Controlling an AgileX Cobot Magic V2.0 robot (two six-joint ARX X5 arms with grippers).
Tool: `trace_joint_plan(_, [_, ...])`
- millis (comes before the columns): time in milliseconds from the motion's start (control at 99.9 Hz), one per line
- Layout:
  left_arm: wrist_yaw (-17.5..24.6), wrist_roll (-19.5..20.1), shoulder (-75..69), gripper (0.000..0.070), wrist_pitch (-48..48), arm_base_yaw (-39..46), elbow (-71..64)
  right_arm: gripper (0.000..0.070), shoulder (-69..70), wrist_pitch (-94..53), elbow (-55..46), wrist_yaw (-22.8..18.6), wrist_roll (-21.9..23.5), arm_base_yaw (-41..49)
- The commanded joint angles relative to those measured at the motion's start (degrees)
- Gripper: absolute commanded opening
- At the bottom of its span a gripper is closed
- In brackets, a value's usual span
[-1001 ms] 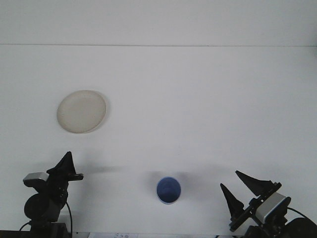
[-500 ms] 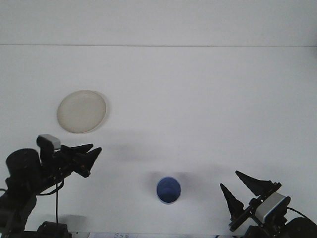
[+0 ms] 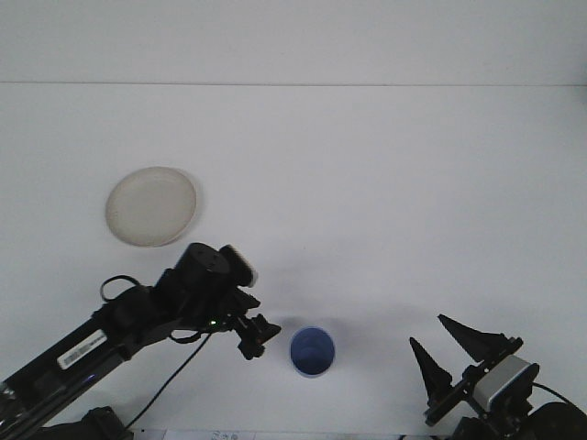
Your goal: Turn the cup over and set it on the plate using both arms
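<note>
A blue cup point(image 3: 313, 351) stands on the white table near the front edge, its open mouth facing up. My left gripper point(image 3: 258, 334) hangs just left of the cup, a short gap away, pointing down and toward it from the end of the outstretched black arm. The round cream plate point(image 3: 151, 205) lies at the left, well behind the cup, with nothing on it. My right gripper point(image 3: 447, 350) rests at the front right corner, open, with nothing between its fingers, well right of the cup.
The left arm's black links point(image 3: 110, 330) run diagonally from the front left corner toward the cup, with a cable looping beneath them. The table's back edge point(image 3: 293, 84) meets a white wall.
The left arm has swung out from the front left corner and reached right, bringing its gripper next to the cup. The right arm, cup and plate have stayed put.
</note>
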Motion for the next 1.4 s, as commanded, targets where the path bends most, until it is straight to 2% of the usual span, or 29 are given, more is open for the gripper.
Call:
trace_joint_plan(0, [-1.8, 0.2, 3.8, 0.0480, 0.4, -2.0, 2.8, 0.0416, -0.2, 0.3, 0.1, 0.0, 0.8, 0.6])
trace_joint_plan(230, [-2.1, 0.0, 15.1, 0.0480, -0.9, -5.7, 10.6, 0.0416, -0.2, 0.3, 0.1, 0.0, 0.7, 0.6])
trace_joint_plan(560, [-4.9, 4.0, 23.8, 0.0476, -4.2, -8.9, 13.4, 0.0416, -0.2, 0.3, 0.1, 0.0, 0.7, 0.6])
trace_joint_plan(690, [-7.4, 4.9, 25.5, 0.0455, -4.2, -9.6, 13.4, 0.0416, -0.2, 0.3, 0.1, 0.0, 0.7, 0.6])
trace_joint_plan(720, [-7.8, 5.0, 25.7, 0.0440, -4.2, -9.7, 13.4, 0.0416, -0.2, 0.3, 0.1, 0.0, 0.7, 0.6])
trace_joint_plan(750, [-8.1, 5.1, 25.9, 0.0397, -4.2, -9.9, 13.4, 0.0416, -0.2, 0.3, 0.1, 0.0, 0.8, 0.6])
trace_joint_plan(861, [-8.2, 6.4, 25.9, 0.0115, -4.3, -10.3, 13.4, 0.0416, -0.2, 0.3, 0.1, 0.0, 0.7, 0.6])
trace_joint_plan(931, [-8.2, 6.8, 25.9, 0.0004, -4.3, -10.6, 13.4, 0.0416, -0.2, 0.3, 0.1, 0.0, 0.7, 0.6])
trace_joint_plan(1221, [-8.3, 7.8, 25.9, 0.0005, -8.6, -10.9, 14.8, 0.0416, -0.2, 0.3, 0.1, 0.1, 0.7, 0.6])
trace_joint_plan(1391, [-13.0, 8.0, 24.7, 0.0005, -14.1, -9.1, 20.2, 0.0416, -0.2, 0.3, 0.1, 0.1, 0.8, 0.6])
